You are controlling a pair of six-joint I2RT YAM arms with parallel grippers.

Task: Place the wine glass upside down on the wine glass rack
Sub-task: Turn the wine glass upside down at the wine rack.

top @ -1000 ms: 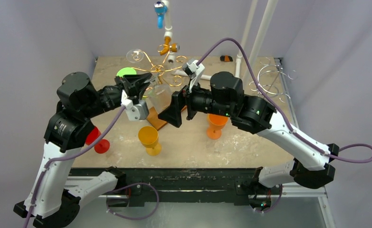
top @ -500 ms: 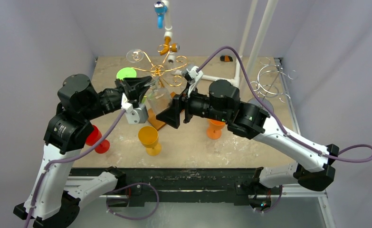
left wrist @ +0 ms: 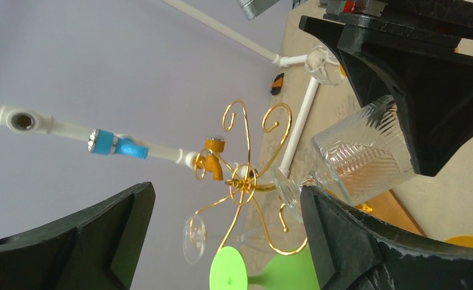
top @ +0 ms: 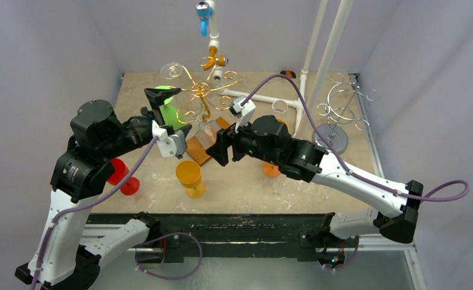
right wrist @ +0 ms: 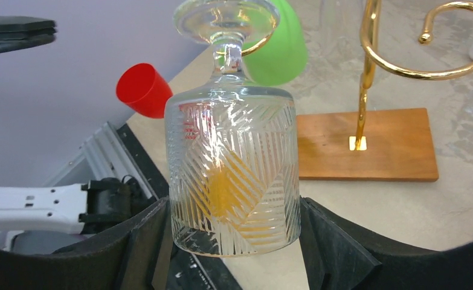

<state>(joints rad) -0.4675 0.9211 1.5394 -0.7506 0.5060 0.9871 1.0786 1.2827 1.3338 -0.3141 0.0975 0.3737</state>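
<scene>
The right gripper clamps the wine glass by its bowl, foot up, just beside an arm of the rack, while the left gripper hangs spread apart and empty.

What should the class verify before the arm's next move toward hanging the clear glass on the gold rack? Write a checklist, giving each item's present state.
1. wine glass turned foot up, bowl down: ok.
2. right pincer closed on the bowl: ok.
3. left pincer open, not gripping the glass: ok.
4. Foot seated in an arm of the gold rack: cannot tell.
5. wooden base lying flat on the table: ok.
</scene>
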